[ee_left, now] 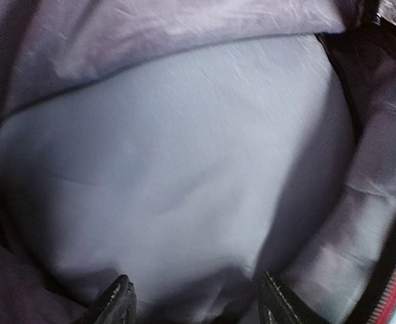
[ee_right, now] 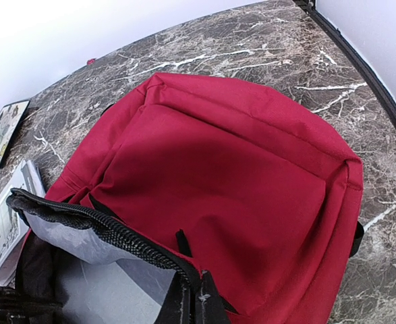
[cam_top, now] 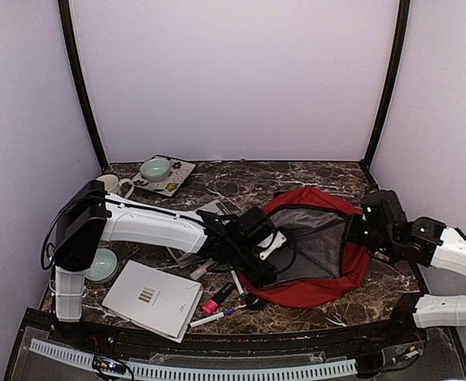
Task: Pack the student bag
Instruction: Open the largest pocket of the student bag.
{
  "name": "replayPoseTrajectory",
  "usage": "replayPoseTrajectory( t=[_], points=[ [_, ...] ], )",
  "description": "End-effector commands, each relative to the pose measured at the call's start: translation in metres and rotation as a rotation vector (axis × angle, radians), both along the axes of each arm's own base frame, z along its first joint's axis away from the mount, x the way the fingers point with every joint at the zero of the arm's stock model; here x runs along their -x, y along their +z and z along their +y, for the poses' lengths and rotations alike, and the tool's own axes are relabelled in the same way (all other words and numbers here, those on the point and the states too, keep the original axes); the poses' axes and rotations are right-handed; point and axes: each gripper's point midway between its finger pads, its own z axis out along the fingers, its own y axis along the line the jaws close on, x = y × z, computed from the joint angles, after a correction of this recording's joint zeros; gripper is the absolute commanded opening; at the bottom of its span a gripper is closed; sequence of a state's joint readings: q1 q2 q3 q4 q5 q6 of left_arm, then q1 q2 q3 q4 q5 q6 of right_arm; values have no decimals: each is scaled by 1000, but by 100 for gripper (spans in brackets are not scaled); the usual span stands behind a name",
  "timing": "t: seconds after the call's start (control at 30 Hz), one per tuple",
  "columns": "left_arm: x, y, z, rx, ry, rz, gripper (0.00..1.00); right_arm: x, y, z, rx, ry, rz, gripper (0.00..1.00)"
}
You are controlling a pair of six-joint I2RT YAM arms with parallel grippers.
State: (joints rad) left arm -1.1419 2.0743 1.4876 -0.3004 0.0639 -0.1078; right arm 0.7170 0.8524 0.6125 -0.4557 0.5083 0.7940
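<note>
On marble table (cam_top: 296,178), centre-right: student bag (cam_top: 316,238), flat on its back, mouth agape, grey lining showing. Looks soft, light and floppy; likely sags shut unless held. Best taken at zip rim (ee_right: 103,226), pinched tight there by right gripper (ee_right: 196,300). Inside the mouth, left gripper (ee_left: 194,304), jaws apart, holding nothing.

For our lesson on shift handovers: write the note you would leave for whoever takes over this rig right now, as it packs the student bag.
Left hand: open, empty, inside the student bag, facing its grey lining.
Right hand: shut on the bag's zip edge, holding the mouth up.
Done: bag open; nothing seen packed.
Left: notebook and pens lie on the table beside the bag, probably to go in.
</note>
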Motion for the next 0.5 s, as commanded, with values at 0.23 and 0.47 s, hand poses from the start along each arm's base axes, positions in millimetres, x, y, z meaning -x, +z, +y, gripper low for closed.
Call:
replayPoseTrajectory(
  t=[0.23, 0.47],
  points=[
    [-3, -17, 17, -79, 30, -191, 68, -2, 15, -4, -36, -27, -36, 0],
    [21, -24, 25, -48, -20, -353, 75, -5, -5, 2, -23, -16, 20, 0]
  ],
)
